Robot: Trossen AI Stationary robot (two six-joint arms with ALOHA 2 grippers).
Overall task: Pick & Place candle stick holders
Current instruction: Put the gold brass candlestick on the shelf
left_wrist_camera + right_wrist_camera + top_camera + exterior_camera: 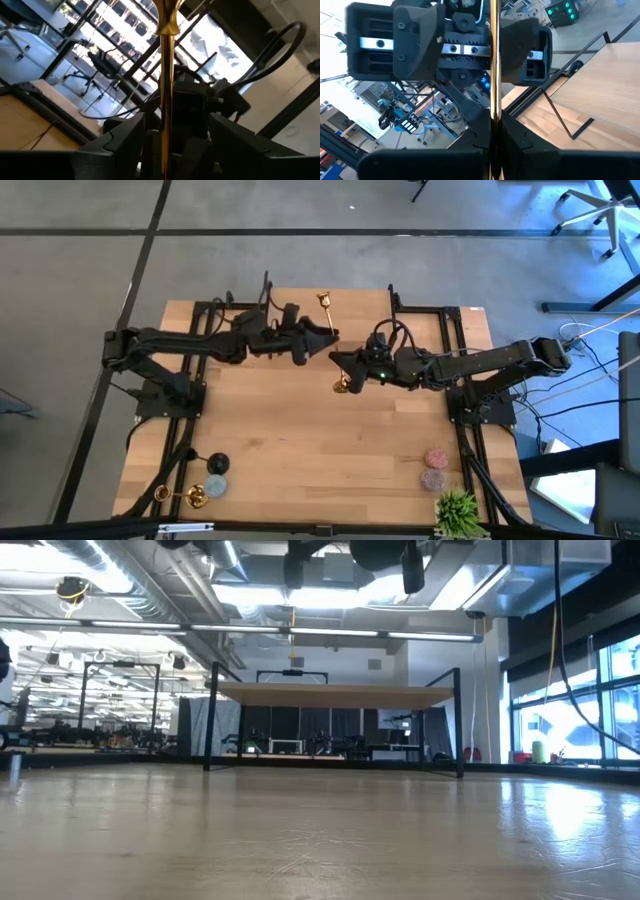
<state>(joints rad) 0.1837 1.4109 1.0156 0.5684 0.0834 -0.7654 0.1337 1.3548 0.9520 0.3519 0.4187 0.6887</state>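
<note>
Candlestick [334,340] passing between two arms above the desk [300,450].
Right tool [345,368] pinches the stem near its base; left tool [322,342] stands spread around it (probably a handover), another candlestick [185,496] waits.

A grey floor [300,210] surrounds the wooden desk [300,430]. Across the room, a second wooden table [335,695] stands on black legs beneath bright ceiling lights [330,632]. Tall windows [560,725] line one side, and office chairs [590,210] sit nearby.
</note>
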